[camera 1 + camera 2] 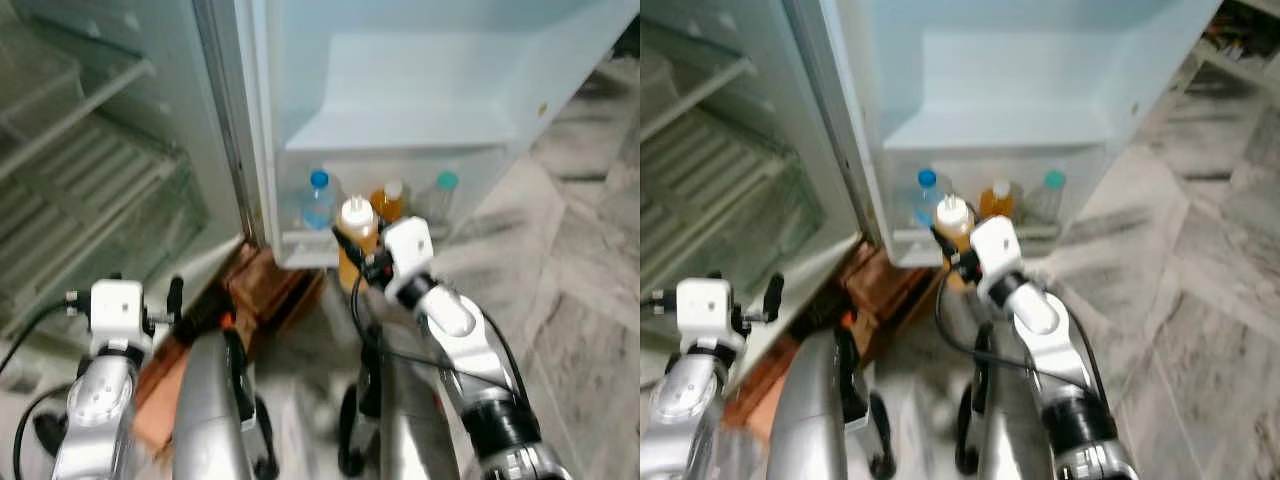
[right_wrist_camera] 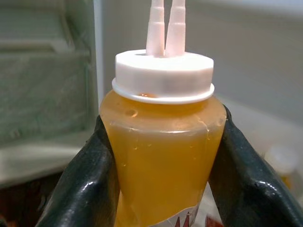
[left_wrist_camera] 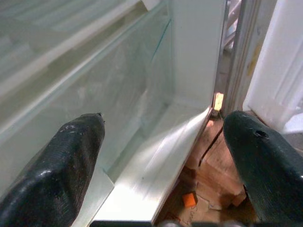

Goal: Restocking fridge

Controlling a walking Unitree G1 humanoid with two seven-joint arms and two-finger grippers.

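My right gripper (image 1: 352,255) is shut on an orange squeeze bottle (image 1: 357,240) with a white twin-nozzle cap (image 2: 164,75), held upright just in front of the open fridge door's lowest shelf (image 1: 320,243). Both black fingers (image 2: 90,175) press the bottle's sides. On that door shelf stand a blue-capped bottle (image 1: 318,200), an orange bottle with a white cap (image 1: 390,202) and a teal-capped bottle (image 1: 441,196). My left gripper (image 3: 165,161) is open and holds nothing, low at the left beside the fridge's bottom sill (image 3: 156,156).
The fridge's inside (image 1: 80,170) with glass shelves and a clear drawer lies to the left. A brown wooden block (image 1: 265,290) sits under the fridge's corner. Marble floor (image 1: 590,260) spreads to the right.
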